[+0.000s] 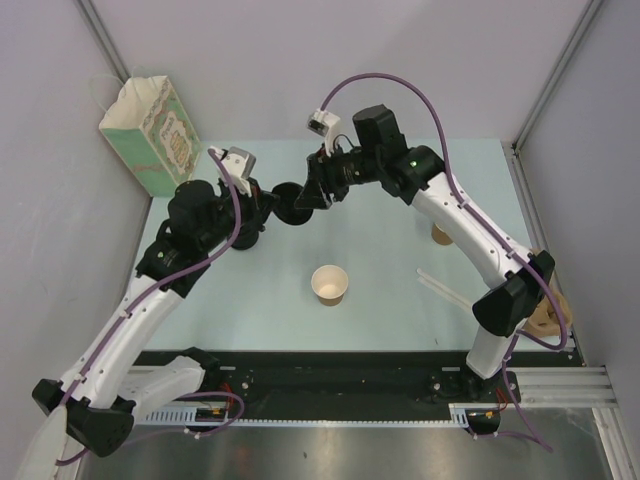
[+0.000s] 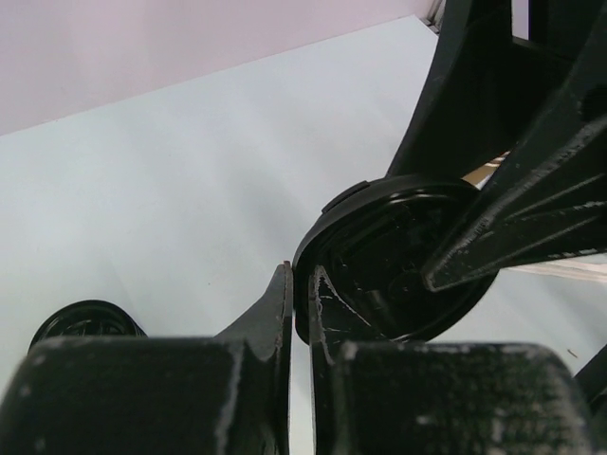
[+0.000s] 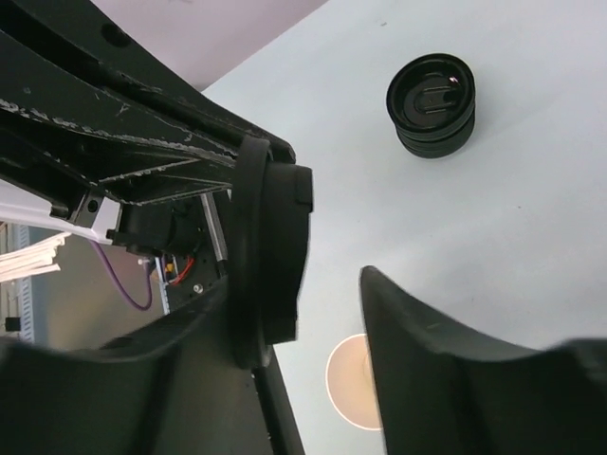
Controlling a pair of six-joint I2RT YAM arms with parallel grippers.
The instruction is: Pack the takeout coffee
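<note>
No lidded cup shows in any view. A single black lid (image 1: 297, 208) hangs in the air at the back middle of the table. My left gripper (image 1: 280, 200) is shut on its rim; in the left wrist view the fingers (image 2: 281, 301) pinch the lid's (image 2: 398, 256) edge. My right gripper (image 1: 310, 193) is open and straddles the same lid. In the right wrist view the lid (image 3: 275, 246) stands edge-on against the left finger, apart from the right finger (image 3: 427, 360). A lidless tan cup (image 1: 330, 284) stands upright mid-table, also seen below in the right wrist view (image 3: 349, 384).
A low black stack of lids (image 3: 432, 104) stands on the table, also in the left wrist view (image 2: 85, 322). A mint gift bag (image 1: 150, 135) stands at the back left. A stack of tan cups (image 1: 441, 235) stands by the right arm, with white sticks (image 1: 440, 285) nearby.
</note>
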